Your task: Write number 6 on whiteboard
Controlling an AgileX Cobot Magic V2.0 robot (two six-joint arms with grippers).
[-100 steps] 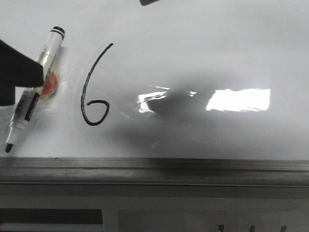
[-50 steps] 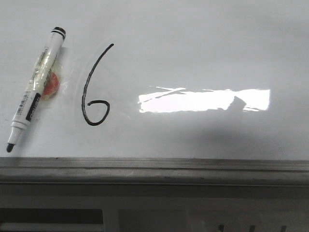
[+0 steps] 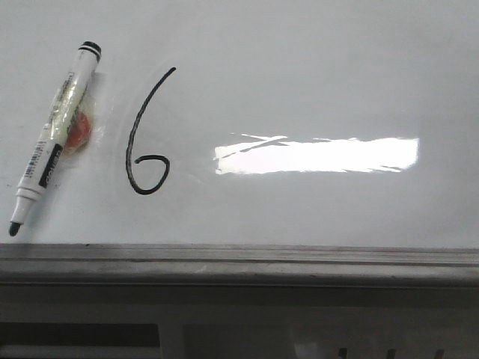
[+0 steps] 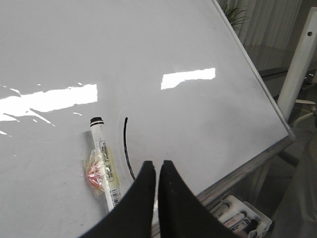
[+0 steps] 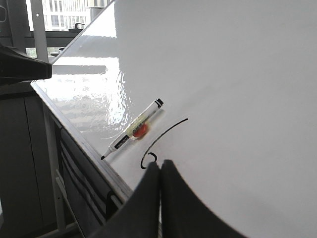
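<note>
A thin black number 6 (image 3: 144, 142) is drawn on the glossy whiteboard (image 3: 314, 82), left of a bright light glare. A white marker (image 3: 54, 138) with a black tip and taped orange wrapping lies slanted on the board left of the digit. Neither gripper shows in the front view. In the left wrist view my left gripper (image 4: 155, 164) is shut and empty, above the board near the 6's stroke (image 4: 127, 146) and the marker (image 4: 104, 163). In the right wrist view my right gripper (image 5: 160, 164) is shut and empty, off the board; the 6 (image 5: 161, 139) and marker (image 5: 133, 130) lie beyond it.
The grey metal bottom rail (image 3: 239, 262) runs along the board's lower edge. A white box of spare markers (image 4: 237, 218) sits below the rail in the left wrist view. A white post (image 4: 299, 59) stands past the board's corner.
The left arm that covered the marker earlier has drawn back out of the front view. The shadow over the glare has gone. The marker and the 6 have not moved.
</note>
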